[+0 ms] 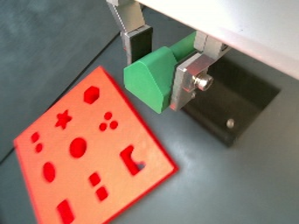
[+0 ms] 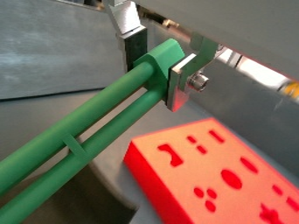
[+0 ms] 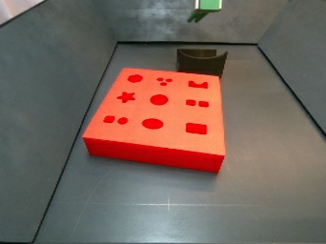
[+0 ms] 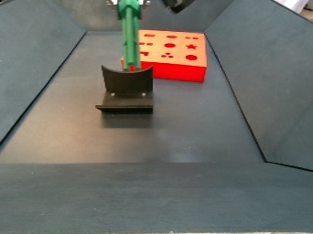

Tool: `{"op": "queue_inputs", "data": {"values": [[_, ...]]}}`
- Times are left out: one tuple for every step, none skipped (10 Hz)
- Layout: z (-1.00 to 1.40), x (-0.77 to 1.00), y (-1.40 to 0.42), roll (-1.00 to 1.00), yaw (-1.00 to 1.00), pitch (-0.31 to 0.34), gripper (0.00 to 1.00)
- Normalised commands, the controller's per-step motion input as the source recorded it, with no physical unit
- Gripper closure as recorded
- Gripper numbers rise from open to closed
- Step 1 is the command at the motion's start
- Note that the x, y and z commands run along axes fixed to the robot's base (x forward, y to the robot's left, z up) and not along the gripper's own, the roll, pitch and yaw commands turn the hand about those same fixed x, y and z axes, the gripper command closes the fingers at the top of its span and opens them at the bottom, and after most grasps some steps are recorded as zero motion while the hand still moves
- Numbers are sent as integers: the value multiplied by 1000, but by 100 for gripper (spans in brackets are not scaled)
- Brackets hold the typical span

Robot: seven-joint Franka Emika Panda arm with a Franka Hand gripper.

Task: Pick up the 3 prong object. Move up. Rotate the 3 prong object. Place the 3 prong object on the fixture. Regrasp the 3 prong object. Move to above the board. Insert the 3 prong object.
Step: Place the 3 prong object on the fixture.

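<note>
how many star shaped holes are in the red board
1: the board has a single star hole near one long edge. The end effector, holding the 3 prong object, is raised above the fixture.

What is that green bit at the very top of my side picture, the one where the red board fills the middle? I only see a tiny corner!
Observer: It's the end of a long green peg, far longer than your corner shows.
Operator: Who's holding it?
Observer: The gripper is clamped on one end of it, as both wrist views show.
Operator: What's it like up close?
Observer: Slim rods run side by side, joined by a small crossbar.
</note>
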Motion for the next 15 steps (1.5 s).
{"op": "queue_inputs", "data": {"values": [[-11,71,36,-1000,-102,79,100],[-6,43,35,-1000,-112,71,100],[-11,45,31,-983,-149,60,100],[-13,55,33,-853,-144,57,100],[-17,74,43,-599,-132,50,100],[-18,77,43,-478,-128,40,100],[-6,61,28,-240,-115,14,100],[-1000,85,122,-239,-206,26,100],[-1000,91,121,-202,-192,4,100],[-1000,110,115,-182,-167,-21,100],[-1000,114,106,-154,-139,-44,100],[-1000,117,102,-115,-106,-80,100],[-856,106,78,-93,-81,-100,100],[-669,87,50,-81,-53,-110,100],[-484,74,35,-77,-27,-115,100]]}}
